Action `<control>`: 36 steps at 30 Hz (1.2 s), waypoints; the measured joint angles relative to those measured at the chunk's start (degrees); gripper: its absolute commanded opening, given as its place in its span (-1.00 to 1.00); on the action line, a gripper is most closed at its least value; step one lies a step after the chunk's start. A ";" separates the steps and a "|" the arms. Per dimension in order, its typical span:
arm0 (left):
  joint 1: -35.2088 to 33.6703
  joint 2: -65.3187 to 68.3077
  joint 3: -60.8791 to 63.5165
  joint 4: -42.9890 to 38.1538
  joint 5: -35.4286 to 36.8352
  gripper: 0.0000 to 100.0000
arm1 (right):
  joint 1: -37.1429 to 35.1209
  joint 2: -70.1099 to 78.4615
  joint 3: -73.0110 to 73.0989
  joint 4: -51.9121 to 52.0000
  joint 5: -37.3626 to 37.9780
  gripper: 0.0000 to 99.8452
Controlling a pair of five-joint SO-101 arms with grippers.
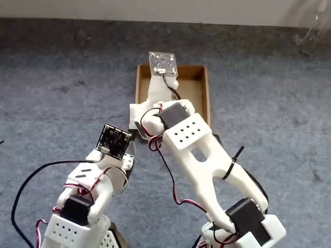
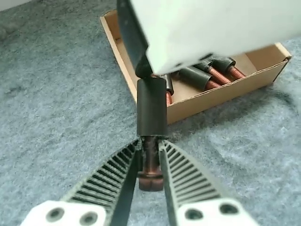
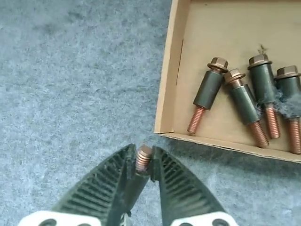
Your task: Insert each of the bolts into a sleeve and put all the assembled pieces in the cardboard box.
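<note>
My left gripper is shut on the shank of a copper bolt, just above its head. The bolt runs up into a black sleeve. A dark finger of the right arm holds the bolt's threaded tip, just past the sleeve's far end. In the right wrist view my right gripper is shut just past that sleeve, and the bolt's threaded tip pokes out between its fingers. This joined piece hangs over the carpet just outside a corner of the cardboard box. Several assembled pieces lie inside the box.
Grey carpet covers the whole table. From above, the right arm stretches to the box, and the left arm sits beside it at the lower left. Red and black cables hang off both arms.
</note>
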 measured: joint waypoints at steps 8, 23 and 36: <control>0.00 0.00 0.09 0.00 -0.35 -0.96 | 0.53 0.00 0.00 0.18 2.55 -0.99; -0.35 -0.79 -0.09 -0.44 -0.53 -0.81 | 1.14 0.09 0.09 1.49 2.90 -0.99; -4.04 -0.97 -0.09 -0.62 -0.53 -0.81 | 1.23 0.62 0.18 1.49 4.75 -0.99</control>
